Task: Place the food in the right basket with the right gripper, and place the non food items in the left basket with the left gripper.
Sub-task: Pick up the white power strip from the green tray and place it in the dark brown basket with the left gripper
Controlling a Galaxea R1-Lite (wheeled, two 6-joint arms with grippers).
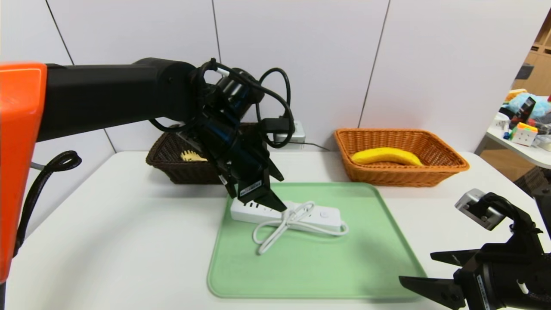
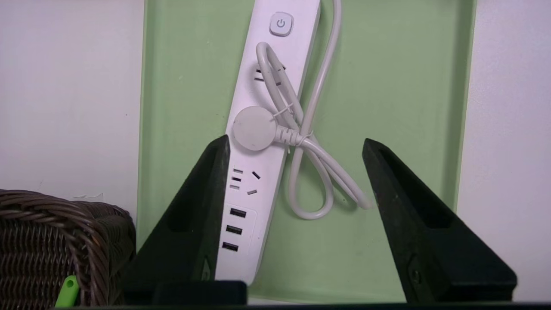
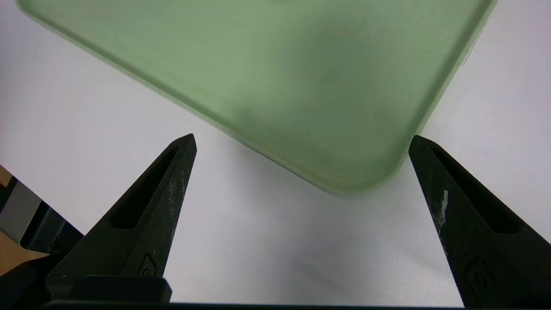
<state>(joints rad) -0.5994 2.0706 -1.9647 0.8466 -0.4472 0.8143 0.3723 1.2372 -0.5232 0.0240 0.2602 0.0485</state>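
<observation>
The yellow banana (image 1: 386,156) lies in the orange-tan right basket (image 1: 447,165). In the dark brown left basket (image 1: 163,157) (image 2: 43,241) I see the pasta spoon's yellow head (image 1: 192,156) and a bit of its green handle (image 2: 66,290). The white power strip (image 1: 320,214) (image 2: 247,189) with its coiled cord rests on the green tray (image 1: 301,267) (image 2: 387,107). My left gripper (image 1: 260,200) (image 2: 295,139) hangs open just above the strip's socket end, one finger over the strip's edge, the other beyond the cord. My right gripper (image 1: 416,267) (image 3: 301,137) stands open and empty over the table by the tray's near right corner (image 3: 301,64).
A white wall plug (image 1: 289,135) with a cable sits behind the baskets. A side table (image 1: 516,148) at the far right carries a puzzle cube (image 1: 524,133) and clutter. My left arm's black cables loop above the tray's far edge.
</observation>
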